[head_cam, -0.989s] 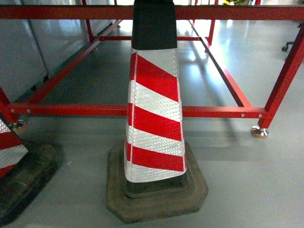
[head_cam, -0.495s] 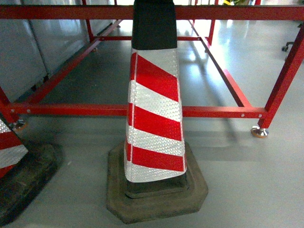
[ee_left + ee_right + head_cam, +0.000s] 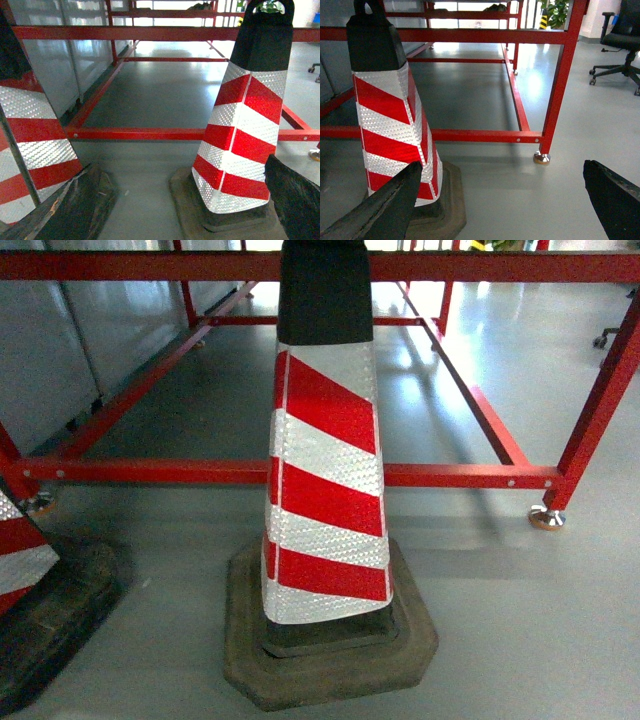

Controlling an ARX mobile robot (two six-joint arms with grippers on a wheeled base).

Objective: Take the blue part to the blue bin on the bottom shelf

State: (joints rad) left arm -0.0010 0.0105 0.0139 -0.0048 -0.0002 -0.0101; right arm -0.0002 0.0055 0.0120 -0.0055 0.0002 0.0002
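Right end effector (image 3: 502, 167), fingers apart, faces floor (image 3: 495, 205) between cone (image 3: 390, 115) and frame (image 3: 560, 80).

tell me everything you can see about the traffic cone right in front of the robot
The traffic cone stands upright on the grey floor, just in front of the red frame's low front rail. Its four-sided body carries slanted red and white reflective bands, the white ones with a fine textured pattern. The top is a black cap with a loop handle, seen in the wrist views. It sits in a worn, dark octagonal rubber base that rests flat on the floor. Nothing else touches it; a second cone stands apart to the left.
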